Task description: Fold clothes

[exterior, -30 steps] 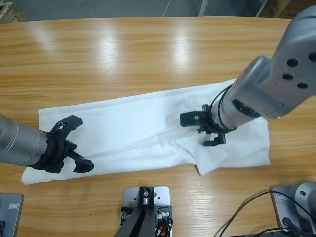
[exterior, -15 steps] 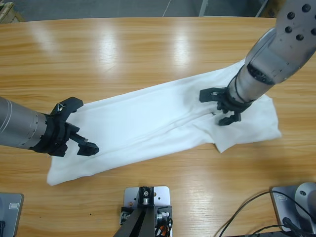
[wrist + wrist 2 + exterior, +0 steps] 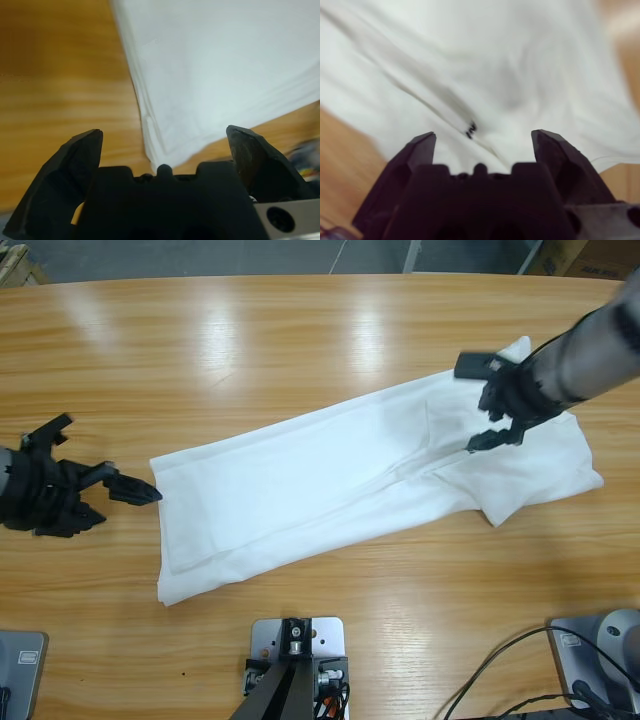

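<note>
- One white T-shirt (image 3: 350,485) is counted; it is laid folded into a long band running diagonally across the wooden table (image 3: 250,350), from the lower left toward the upper right.
- Two grippers are counted, one at each end of the band.
- The left gripper (image 3: 95,465) is seen at the table's left side, just beside the band's lower-left end and apart from it; its jaws are spread wide and nothing is held between them.
- The right gripper (image 3: 490,405) is positioned over the band's upper-right end; its jaws are spread wide and no cloth is clamped between them.
- No containers are present.
- In the left wrist view, the stacked layers of the T-shirt (image 3: 210,70) are shown along the folded edge, with bare table wood beside them; these layers are not resolved in the high view.
- In the right wrist view, a fold line with a small dark mark (image 3: 470,129) is shown on the cloth between the jaws of the right gripper (image 3: 482,142); this mark is not visible in the high view.
- Only the high view shows the full band and both arms together.
</note>
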Motion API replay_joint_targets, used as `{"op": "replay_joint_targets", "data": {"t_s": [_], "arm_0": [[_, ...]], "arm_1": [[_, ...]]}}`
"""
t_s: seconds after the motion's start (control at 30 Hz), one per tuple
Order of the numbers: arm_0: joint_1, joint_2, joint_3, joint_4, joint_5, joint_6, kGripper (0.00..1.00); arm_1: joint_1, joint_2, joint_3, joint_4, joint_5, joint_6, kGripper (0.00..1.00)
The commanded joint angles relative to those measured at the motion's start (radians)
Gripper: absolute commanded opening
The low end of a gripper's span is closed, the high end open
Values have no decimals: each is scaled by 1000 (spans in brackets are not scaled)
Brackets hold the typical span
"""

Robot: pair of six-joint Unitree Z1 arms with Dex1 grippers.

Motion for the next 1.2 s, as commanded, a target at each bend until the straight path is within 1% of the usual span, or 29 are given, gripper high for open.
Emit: {"op": "replay_joint_targets", "data": {"t_s": [0.03, 0.07, 0.2, 0.33, 0.37, 0.4, 0.47, 0.77, 0.87, 1.2], "arm_0": [[57, -54, 311, -291, -160, -361, 892], [57, -54, 350, -343, -162, -391, 870], [57, -43, 427, -480, -155, -413, 867], [57, 27, 488, -682, -133, -406, 867], [57, 56, 501, -742, -142, -385, 866], [57, 76, 505, -769, -158, -371, 862], [55, 99, 507, -789, -186, -339, 862], [48, 121, 574, -842, -219, -260, 858], [21, 155, 575, -849, -223, -259, 858], [17, 267, 572, -938, -233, -257, 854]], "arm_1": [[70, -195, 60, 79, 27, 53, 774], [70, -201, 68, 79, 25, 55, 775], [70, -204, 72, 78, 23, 59, 775], [77, -205, 82, 79, 15, 65, 774], [77, -209, 87, 79, 12, 65, 774], [77, -213, 91, 79, 7, 67, 775], [77, -222, 99, 79, 2, 67, 774], [77, -203, 110, 62, -5, 69, 775], [77, -200, 110, 59, -6, 71, 775], [77, -198, 114, 54, -9, 71, 775]]}}
